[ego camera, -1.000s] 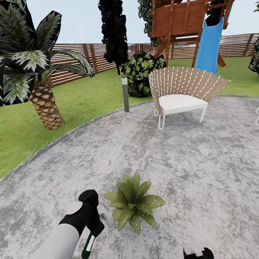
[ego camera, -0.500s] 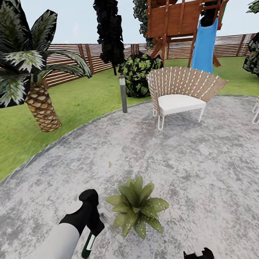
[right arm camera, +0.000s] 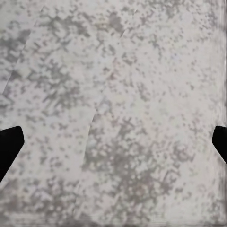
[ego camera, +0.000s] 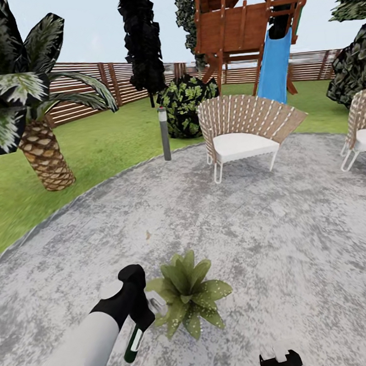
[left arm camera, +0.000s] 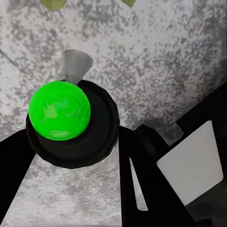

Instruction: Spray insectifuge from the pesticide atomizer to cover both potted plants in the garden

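Green-black spray bottle (ego camera: pixel 134 341) is already picked up, pinched in the left gripper (ego camera: pixel 140 318) just beside one potted plant (ego camera: pixel 187 293) on the stone patio (ego camera: pixel 275 242), so spraying both plants remains, while the right gripper's (right arm camera: pixel 113 142) fingers stand spread.

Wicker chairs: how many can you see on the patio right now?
2. One chair stands at the far edge of the stone patio, in front of the blue slide. The second chair is at the right border, partly cut off; more may lie beyond.
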### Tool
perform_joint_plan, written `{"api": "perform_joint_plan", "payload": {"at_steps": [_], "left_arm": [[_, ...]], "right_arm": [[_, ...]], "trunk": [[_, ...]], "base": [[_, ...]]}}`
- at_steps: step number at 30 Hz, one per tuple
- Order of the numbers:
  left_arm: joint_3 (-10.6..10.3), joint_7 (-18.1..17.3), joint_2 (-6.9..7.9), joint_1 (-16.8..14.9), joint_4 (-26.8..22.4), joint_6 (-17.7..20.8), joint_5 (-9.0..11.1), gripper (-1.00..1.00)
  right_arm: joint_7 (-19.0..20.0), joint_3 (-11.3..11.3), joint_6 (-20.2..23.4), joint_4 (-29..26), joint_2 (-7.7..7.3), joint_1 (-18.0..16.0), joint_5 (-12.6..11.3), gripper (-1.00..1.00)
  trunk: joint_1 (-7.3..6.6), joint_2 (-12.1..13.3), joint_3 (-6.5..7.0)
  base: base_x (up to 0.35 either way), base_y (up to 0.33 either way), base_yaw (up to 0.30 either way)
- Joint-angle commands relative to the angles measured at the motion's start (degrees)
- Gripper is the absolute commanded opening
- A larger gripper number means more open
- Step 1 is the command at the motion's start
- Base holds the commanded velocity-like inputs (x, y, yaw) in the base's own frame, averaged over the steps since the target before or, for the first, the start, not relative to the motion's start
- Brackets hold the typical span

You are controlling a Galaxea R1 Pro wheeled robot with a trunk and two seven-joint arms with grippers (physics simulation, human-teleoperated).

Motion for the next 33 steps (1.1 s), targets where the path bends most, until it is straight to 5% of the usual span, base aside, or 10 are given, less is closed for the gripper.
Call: {"api": "perform_joint_plan", "payload": {"at_steps": [1,7,12,17,25,33], "left_arm": [[-0.1,-0.6,0.14,0.0,0.0,0.5,-0.5,-1.00],[0.3,-0.8,1.77,0.3,0.4,-4.1,-0.2,-1.00],[0.3,-5.4,1.05,-0.8,-0.3,-4.6,-0.4,-1.00],[0.1,-6.1,1.15,-0.9,-0.3,-4.8,-1.0,-1.00],[0.3,-5.6,6.29,-0.3,0.1,-4.8,-1.0,-1.00],[0.0,-5.4,5.28,-3.9,-0.6,-4.3,-1.2,-1.00]], "right_arm": [[-0.2,0.5,-0.1,0.0,0.00,0.0,-0.3,1.00],[-0.2,0.5,-0.1,0.0,0.00,0.0,-0.2,1.00],[-0.2,0.5,-0.1,0.0,0.00,0.0,-0.2,1.00],[-0.2,0.5,-0.1,0.0,0.00,0.0,-0.2,1.00],[-0.2,0.5,-0.1,0.0,0.02,0.0,-0.2,1.00],[-0.2,0.5,-0.1,0.0,0.00,0.0,-0.2,1.00]], "trunk": [[-0.01,0.0,-0.05],[-0.01,0.0,-0.05],[-0.01,0.0,-0.05],[-0.01,0.0,-0.05],[-0.01,0.0,-0.05],[-0.01,0.0,-0.05]], "base": [[0.000,0.000,-0.166],[0.000,0.000,-0.024],[0.000,0.000,0.000],[0.000,0.000,0.000],[0.000,0.000,0.000],[0.000,0.000,0.000]]}}
